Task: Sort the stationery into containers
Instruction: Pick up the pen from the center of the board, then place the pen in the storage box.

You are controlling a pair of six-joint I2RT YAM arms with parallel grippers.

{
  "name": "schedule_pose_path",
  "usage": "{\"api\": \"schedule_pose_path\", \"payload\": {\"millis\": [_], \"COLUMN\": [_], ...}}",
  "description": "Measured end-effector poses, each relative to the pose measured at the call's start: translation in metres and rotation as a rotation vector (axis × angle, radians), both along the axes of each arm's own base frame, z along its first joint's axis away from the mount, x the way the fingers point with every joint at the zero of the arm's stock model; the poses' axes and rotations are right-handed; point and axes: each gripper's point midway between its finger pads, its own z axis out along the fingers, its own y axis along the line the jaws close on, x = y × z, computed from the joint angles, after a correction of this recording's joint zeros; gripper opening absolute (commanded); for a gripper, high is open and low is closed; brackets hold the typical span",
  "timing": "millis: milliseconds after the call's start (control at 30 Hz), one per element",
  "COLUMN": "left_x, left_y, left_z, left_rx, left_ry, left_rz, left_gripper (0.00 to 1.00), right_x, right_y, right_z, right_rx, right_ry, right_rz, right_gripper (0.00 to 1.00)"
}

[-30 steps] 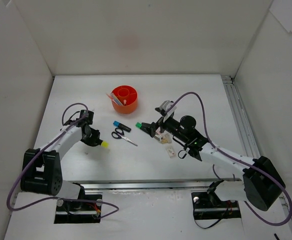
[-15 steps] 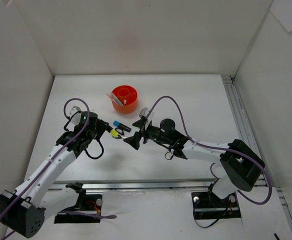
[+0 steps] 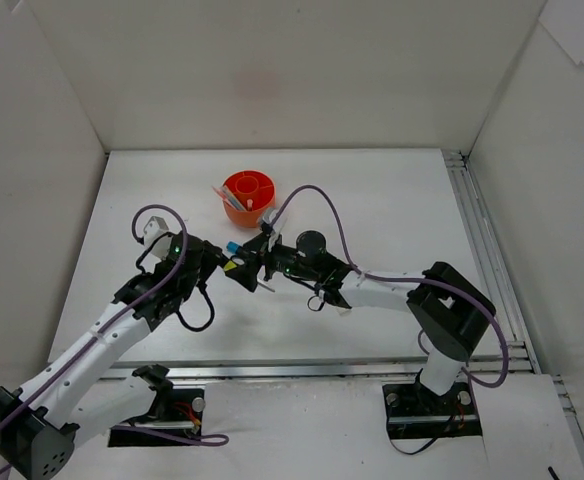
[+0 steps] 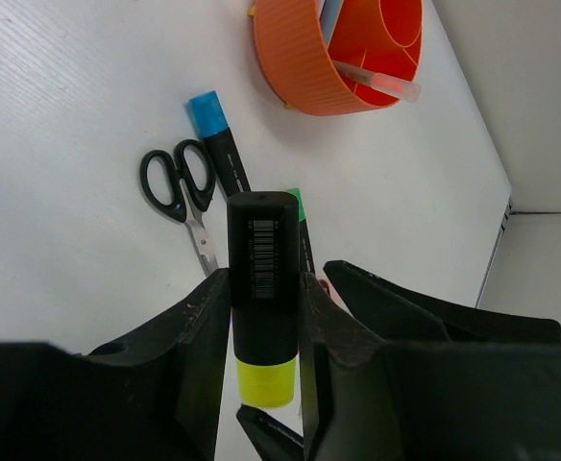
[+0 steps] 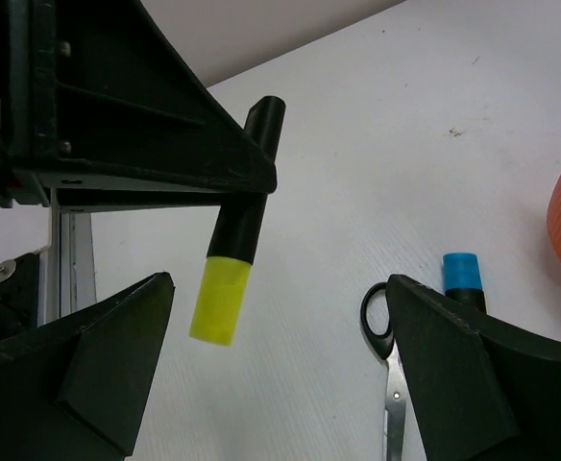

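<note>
Mid-tabletop, on the near side of the orange organiser (image 3: 249, 197), the left gripper (image 4: 263, 279) has its fingers pinched narrow on the black barrel of the yellow highlighter (image 5: 228, 288), which it holds clear of the tabletop (image 3: 372, 200). The grip sits about mid-barrel, so the yellow cap end hangs free and the blunt tail pokes out the far side. The right gripper (image 5: 279, 288) faces it close by with its fingers spread wide, one on either side of the capped end, touching nothing. We judge this highlighter light and rigid, a smooth plastic tube that could twist or slide under a shallow pinch. The best free purchase looks to be the black barrel just above the cap, across its width. A hold on the cap alone risks popping it off. Lying on the tabletop below are the scissors (image 4: 180, 192), the blue highlighter (image 4: 221, 154) just beside their handles, and the green highlighter (image 4: 296, 202), which is partly hidden behind the held one. The scissors lie flat and thin and are probably awkward to lift; the handle loops or the pivot seem the likeliest hold. The organiser already carries a few pens.
</note>
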Motion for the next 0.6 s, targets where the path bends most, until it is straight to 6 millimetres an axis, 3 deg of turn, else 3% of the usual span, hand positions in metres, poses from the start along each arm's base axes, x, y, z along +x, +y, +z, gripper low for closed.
{"api": "schedule_pose_path", "payload": {"millis": [300,433,600], "left_x": [-0.001,0.001,0.004], "left_y": [-0.005,-0.008,-0.012], "left_z": [0.005,0.008,0.017], "left_rx": [0.055,0.085,0.117], "left_ry": [-0.042,-0.068,-0.122], "left_rz": [-0.017,-0.046,-0.086], "left_gripper": [0.00,0.00,0.00], "right_x": [0.001,-0.005,-0.012], "right_y": [0.006,0.010,0.016], "right_z": [-0.019,-0.018,-0.013], "right_rx": [-0.035,-0.038,-0.027], "right_ry": [0.007,-0.018,-0.039], "right_rz": [0.025,0.071,0.147], "right_gripper": [0.65,0.38,0.17]}}
